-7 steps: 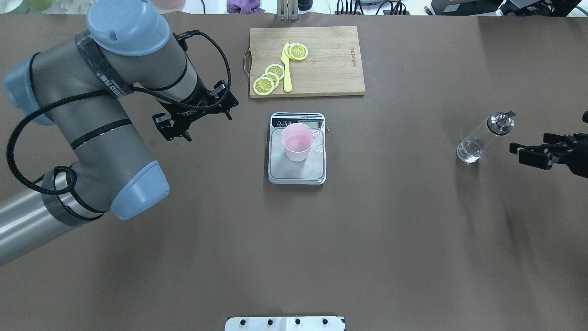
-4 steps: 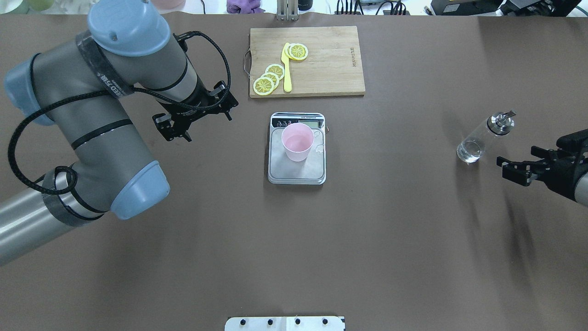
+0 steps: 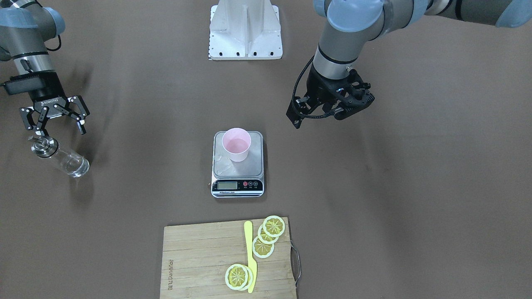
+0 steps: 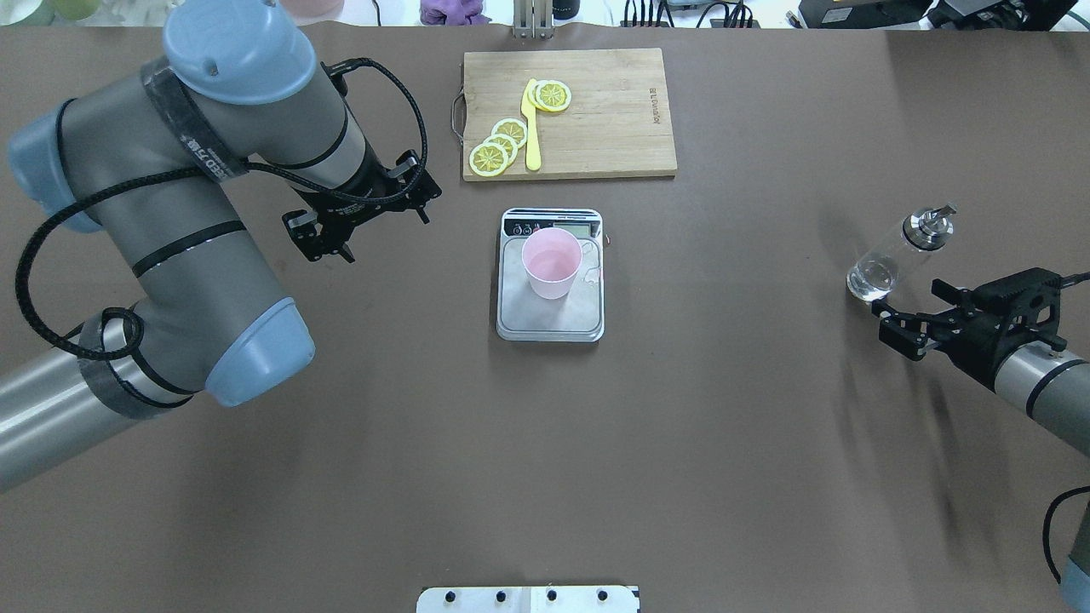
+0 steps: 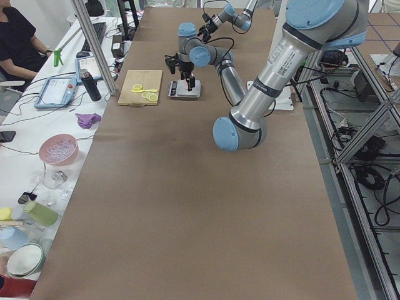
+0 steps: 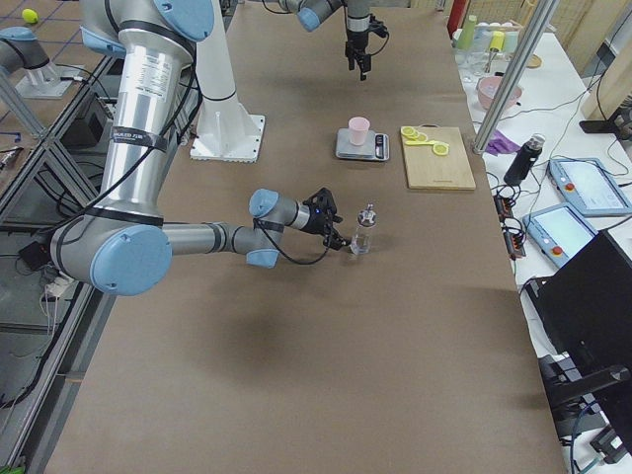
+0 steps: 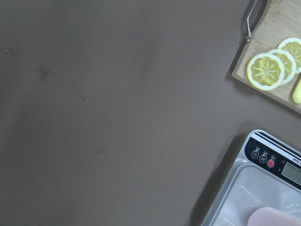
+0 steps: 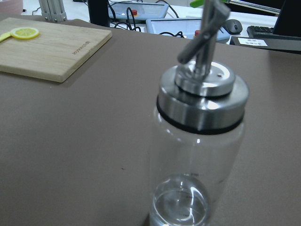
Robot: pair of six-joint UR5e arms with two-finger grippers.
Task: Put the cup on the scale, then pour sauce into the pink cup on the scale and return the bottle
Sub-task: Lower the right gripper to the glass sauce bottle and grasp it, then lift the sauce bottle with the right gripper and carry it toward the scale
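One pink cup (image 3: 236, 143) stands on one scale (image 3: 258, 167). One bottle (image 3: 63, 159) stands upright on the surface (image 3: 374, 207). The right tool (image 3: 58, 124), fingers spread and empty, sits low just beside it. The left tool (image 3: 340, 104) points down; it is open and empty.

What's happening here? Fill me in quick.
The pink cup already sits on the scale. The bottle, with a little clear sauce at its bottom, stands on the table at the robot's right. The right gripper is open just beside it, not gripping it. The left gripper hovers off to the scale's side, holding nothing.
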